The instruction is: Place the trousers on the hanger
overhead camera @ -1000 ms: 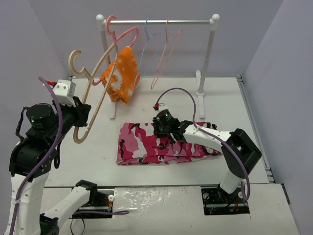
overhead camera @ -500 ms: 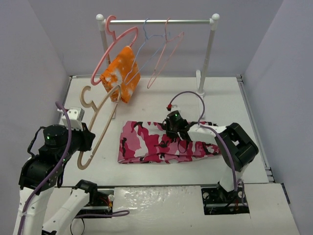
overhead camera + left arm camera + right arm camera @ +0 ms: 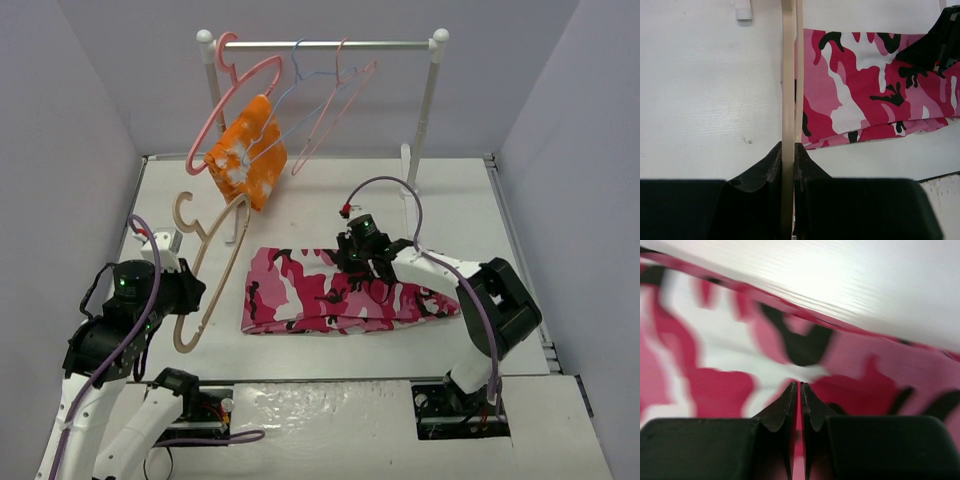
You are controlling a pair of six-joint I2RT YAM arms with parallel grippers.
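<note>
The camouflage trousers (image 3: 310, 295) lie folded flat across the middle of the table. They also show in the left wrist view (image 3: 860, 90) and fill the right wrist view (image 3: 715, 385). My left gripper (image 3: 195, 295) is shut on the tan hanger (image 3: 215, 265) at its lower frame, just left of the trousers' left end. In the left wrist view the hanger's bar (image 3: 788, 75) runs straight up from my closed jaws (image 3: 788, 146). My right gripper (image 3: 358, 262) is moving just over the trousers near their upper edge, its jaws (image 3: 800, 385) closed to a thin slit with the pink fabric beneath showing through it.
A clothes rack (image 3: 330, 44) stands at the back, carrying a thick pink hanger (image 3: 235, 100) with an orange-and-white cloth (image 3: 248, 160) and thin blue and pink wire hangers (image 3: 325, 100). Its right post (image 3: 425, 120) stands behind my right arm. White walls enclose the table.
</note>
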